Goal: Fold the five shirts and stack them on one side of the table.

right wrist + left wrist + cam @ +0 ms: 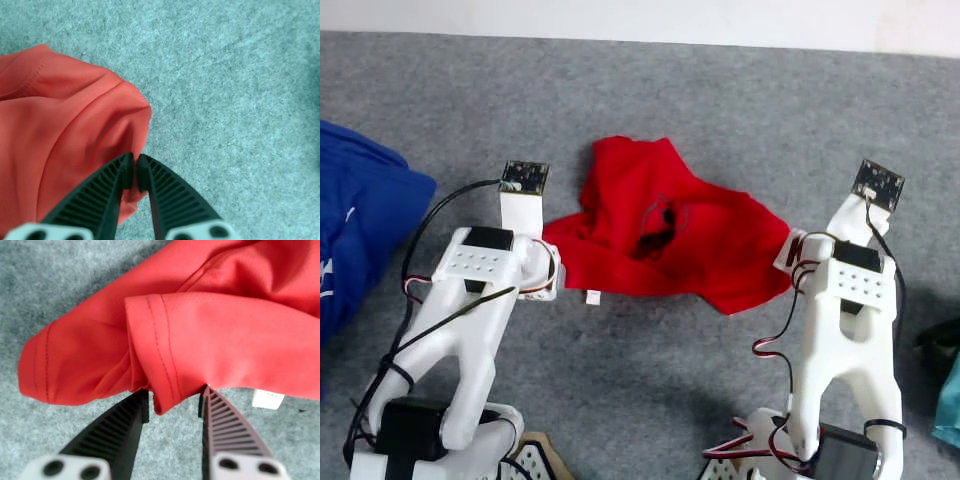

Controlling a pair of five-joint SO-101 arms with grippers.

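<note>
**Left tool** (172,400): the jaws stand apart, straddling a doubled, stitched hem of the red shirt (210,335). Cloth lies between them but is not clamped.

**Right tool** (135,172): the jaws are closed tip to tip on a thin pinch at the opposite end of the same shirt, and creases run into the tips.

**Work item:** the red shirt lies on the grey tabletop (720,100) between the two arms. It is bunched and partly turned over itself, not flat. A white label (268,399) lies at the shirt's edge, just beside the left tool.

**Risks noted:**
1. Uneven hold. One end is gripped and the other is not. If the right arm lifts or pulls before the left tool closes, the shirt will likely drag and twist rather than spread.
2. Wrong layer. The hem at the left tool is a folded-over lip. Closing there may catch only that flap, so the body of the shirt would hang loose when raised.
3. Shallow bite. The right tool's pinch sits at the very tips, and the smooth cloth may slip out under tension.
4. Neighbouring garments. A blue shirt (360,230) lies at the tabletop's edge near the left arm, and a teal garment (950,400) lies beside the right arm's base. A wide sweep could snag either one.
</note>
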